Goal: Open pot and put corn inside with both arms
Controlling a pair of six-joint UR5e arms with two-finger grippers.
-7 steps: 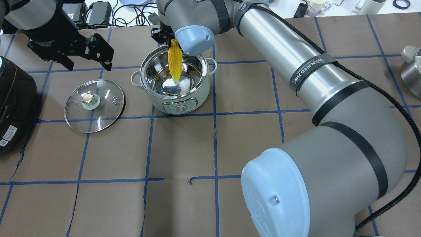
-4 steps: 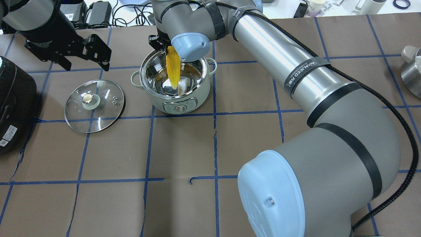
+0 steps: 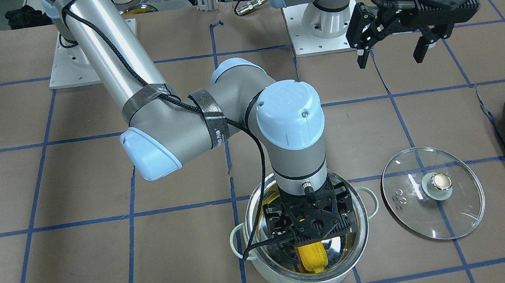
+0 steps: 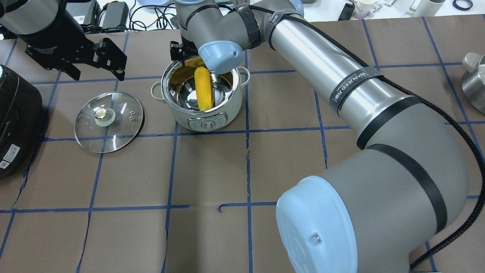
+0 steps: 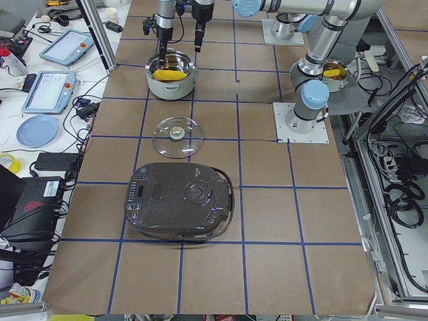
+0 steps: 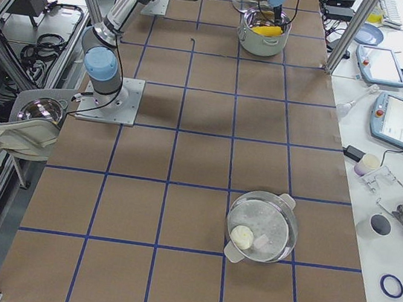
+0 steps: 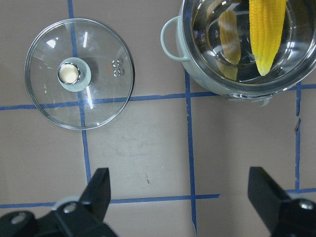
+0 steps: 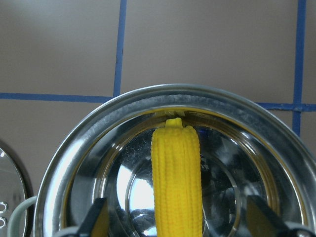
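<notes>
The bright yellow corn cob (image 4: 203,89) lies inside the mint-green steel pot (image 4: 233,106); the right end effector (image 8: 180,222) above it and the left end effector (image 7: 178,180) beside it gape empty, likely leaving only withdrawal.

Bright, even overhead light, faint soft shadows; glare streaks the glass lid (image 4: 109,122) and the steel inside of the pot (image 4: 231,106); front-facing view's upper right washes out

The corn (image 4: 203,88) lies slanted inside the open pot (image 4: 201,118), whose glass lid (image 4: 117,127) rests flat on the counter (image 4: 212,170) beside it.
</notes>
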